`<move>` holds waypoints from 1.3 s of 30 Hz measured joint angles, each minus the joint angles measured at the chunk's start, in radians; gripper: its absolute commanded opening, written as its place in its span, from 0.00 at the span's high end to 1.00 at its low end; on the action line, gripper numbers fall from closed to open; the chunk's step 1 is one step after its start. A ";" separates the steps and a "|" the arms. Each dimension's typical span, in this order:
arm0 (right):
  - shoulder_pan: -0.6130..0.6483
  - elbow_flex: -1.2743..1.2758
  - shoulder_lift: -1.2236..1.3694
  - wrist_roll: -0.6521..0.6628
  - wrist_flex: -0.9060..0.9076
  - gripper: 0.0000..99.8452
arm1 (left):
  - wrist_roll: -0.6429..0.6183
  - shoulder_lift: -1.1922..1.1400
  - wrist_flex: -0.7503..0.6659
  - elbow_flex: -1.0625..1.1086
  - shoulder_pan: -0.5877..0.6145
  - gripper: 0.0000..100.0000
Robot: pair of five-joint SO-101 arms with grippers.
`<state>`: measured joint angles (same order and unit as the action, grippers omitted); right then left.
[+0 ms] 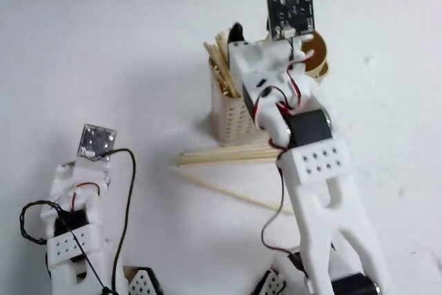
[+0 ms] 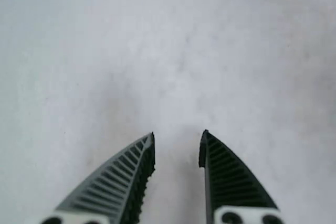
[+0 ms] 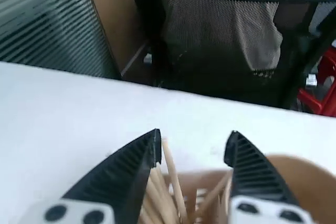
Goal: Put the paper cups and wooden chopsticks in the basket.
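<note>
Chopsticks (image 3: 172,176) stand in the basket (image 1: 231,121) just beneath the right pincer (image 3: 194,148).

No legible text, labels or numbers anywhere

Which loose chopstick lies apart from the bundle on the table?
The single chopstick, slanted and alone; the others lie together in a bundle.

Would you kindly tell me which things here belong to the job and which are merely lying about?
Job: cream perforated plastic basket; pale wooden chopsticks loose on the white table; brown paper cup.
Lying about: black mesh chair; red object beside it.
</note>
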<state>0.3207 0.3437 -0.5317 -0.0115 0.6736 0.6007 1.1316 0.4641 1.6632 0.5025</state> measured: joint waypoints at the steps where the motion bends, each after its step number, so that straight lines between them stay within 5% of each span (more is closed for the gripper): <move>1: 0.000 0.000 -0.032 0.003 0.040 0.85 | 0.000 0.000 0.000 0.000 0.000 0.85; 10: 0.169 0.006 -0.270 0.476 0.528 0.87 | 0.000 0.000 0.000 0.000 0.000 0.85; 15: 0.290 0.123 -0.273 0.609 0.678 0.87 | 0.000 0.000 0.000 0.000 0.000 0.85; 24: 0.364 0.549 -0.170 0.677 0.456 0.87 | 0.000 0.000 0.000 0.000 0.000 0.85; 39: 0.364 0.572 0.330 0.736 0.143 0.88 | 0.000 0.000 0.000 0.000 0.000 0.85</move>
<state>0.6843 0.9160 -0.2018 0.7250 0.8163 0.6007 1.1316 0.4641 1.6632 0.5025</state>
